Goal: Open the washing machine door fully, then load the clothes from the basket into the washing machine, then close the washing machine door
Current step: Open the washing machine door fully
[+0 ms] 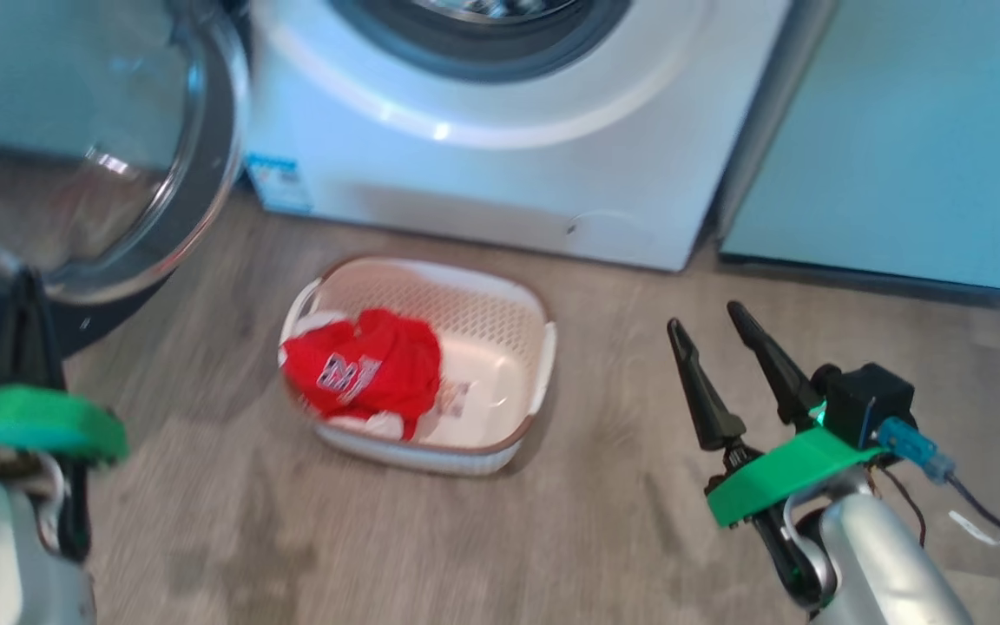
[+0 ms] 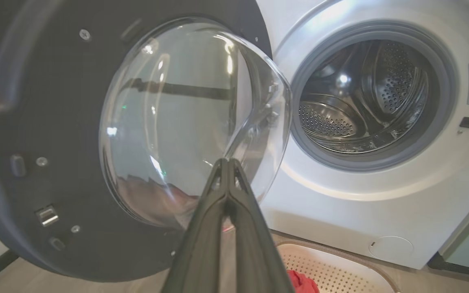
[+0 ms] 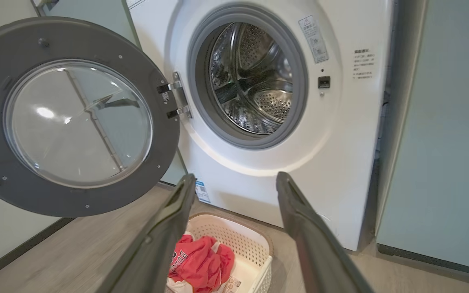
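The washing machine (image 1: 509, 174) stands at the top with its drum (image 3: 255, 81) exposed. The washing machine door (image 1: 75, 174) hangs swung out to the left, its inner side and glass bowl (image 2: 185, 122) facing me. On the floor in front sits the basket (image 1: 500, 356), holding the clothes (image 1: 370, 369), a red jersey with white fabric, in its left half. My left gripper (image 2: 227, 161) is shut with nothing in it, tips just in front of the glass bowl. My right gripper (image 1: 704, 317) hovers open to the right of the basket, nothing between its fingers (image 3: 177, 211).
A pale teal cabinet (image 1: 899, 130) stands right of the washer. Another teal panel (image 3: 84, 16) lies behind the open door. Wood-look floor (image 1: 292, 538) spreads around the basket, with a dark skirting board (image 3: 14, 252) along the left wall.
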